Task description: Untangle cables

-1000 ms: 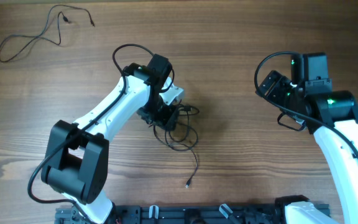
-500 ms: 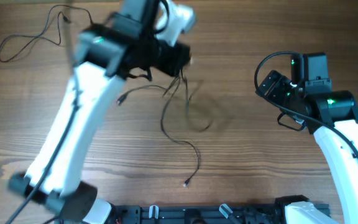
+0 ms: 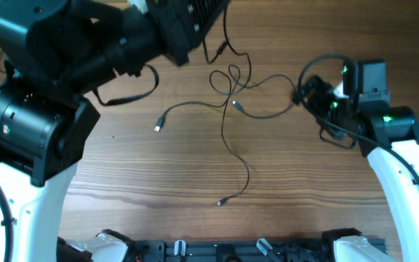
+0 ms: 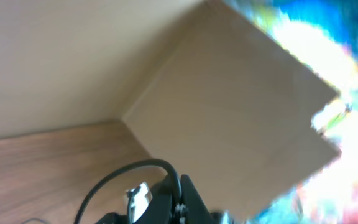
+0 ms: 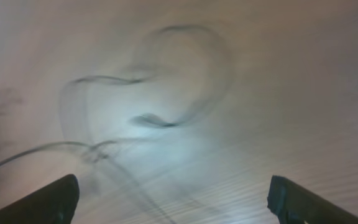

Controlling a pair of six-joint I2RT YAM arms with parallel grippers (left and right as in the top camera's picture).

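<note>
My left claw [image 4: 178, 204], raised toward the top of the overhead frame, looks pinched shut on the cables [image 3: 230, 87]. They dangle from it and sprawl across mid-frame. My right claw [image 5: 173, 199] hangs spread wide at the right, holding nothing. The risk, as I judge it, is that pulling higher from a single anchor could cinch the crossing near the centre into a tighter knot. It could also drag the loose plug [image 3: 158, 127] and the lower end [image 3: 220, 202] along the table [image 3: 355, 211]. A thin strand could also slip my grip.
</note>
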